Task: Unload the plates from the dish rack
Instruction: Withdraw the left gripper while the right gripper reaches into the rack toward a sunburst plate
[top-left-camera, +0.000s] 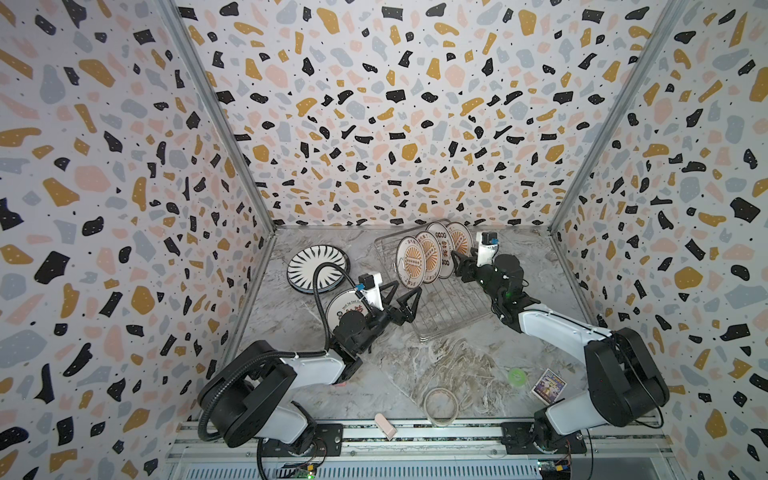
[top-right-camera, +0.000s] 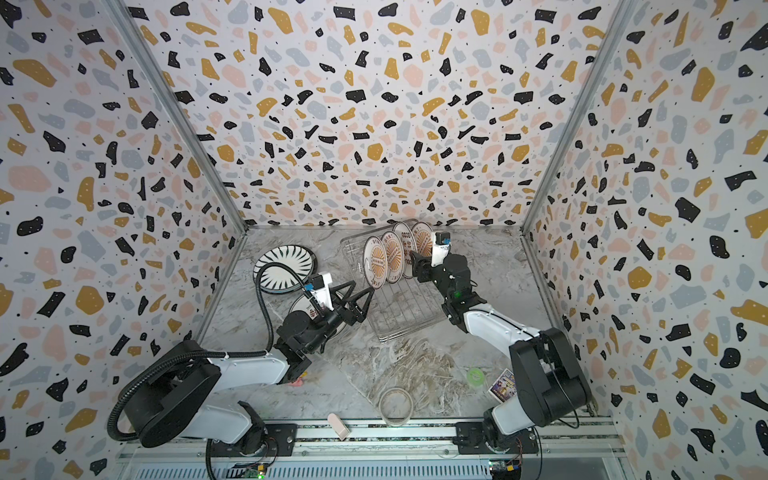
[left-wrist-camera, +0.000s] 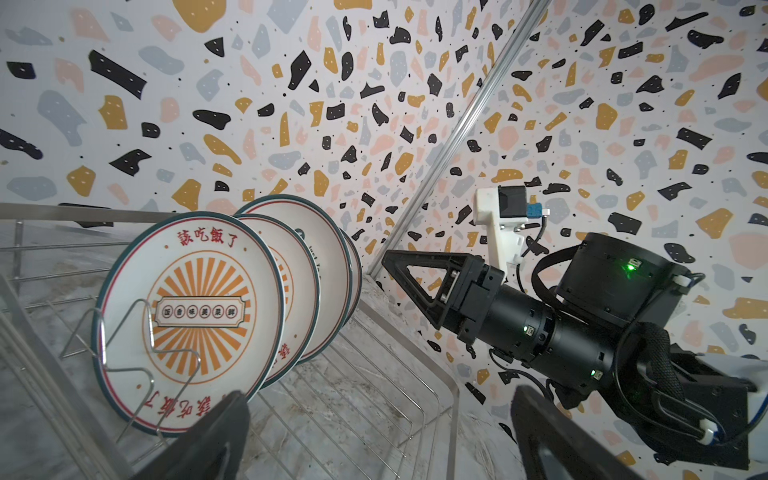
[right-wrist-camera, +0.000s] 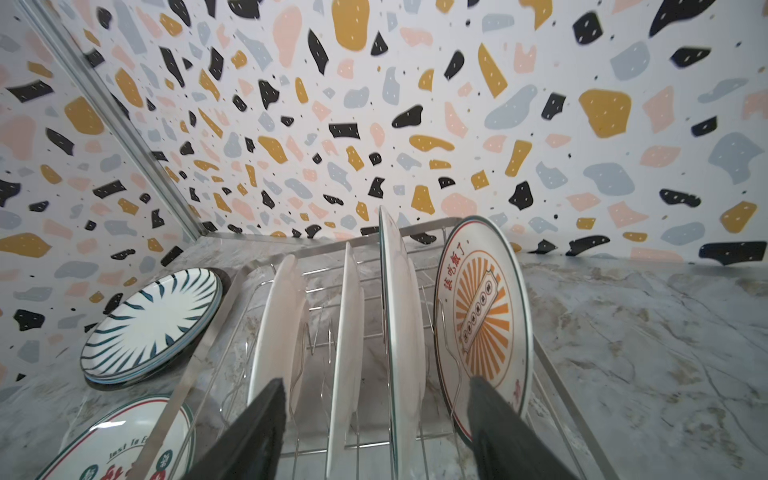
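Several plates (top-left-camera: 411, 259) stand on edge in the far end of the wire dish rack (top-left-camera: 446, 307); the front one (left-wrist-camera: 187, 307) shows an orange sunburst. My right gripper (top-left-camera: 463, 253) is at the row's right side and open; in its wrist view the right gripper (right-wrist-camera: 376, 399) has plate edges (right-wrist-camera: 349, 340) between its fingers, touching none that I can see. My left gripper (top-left-camera: 408, 286) is open at the rack's left rim, and the left gripper (left-wrist-camera: 374, 432) is empty over the rack wires (left-wrist-camera: 415, 365). A black-striped plate (top-left-camera: 318, 268) and a lettered plate (right-wrist-camera: 112, 440) lie on the table.
Near the front edge lie a translucent tape ring (top-left-camera: 441, 406), a small green object (top-left-camera: 516, 376), a printed card (top-left-camera: 549, 386) and a pink piece (top-left-camera: 385, 426). Patterned walls close in the left, right and back of the marble table (top-left-camera: 395, 365).
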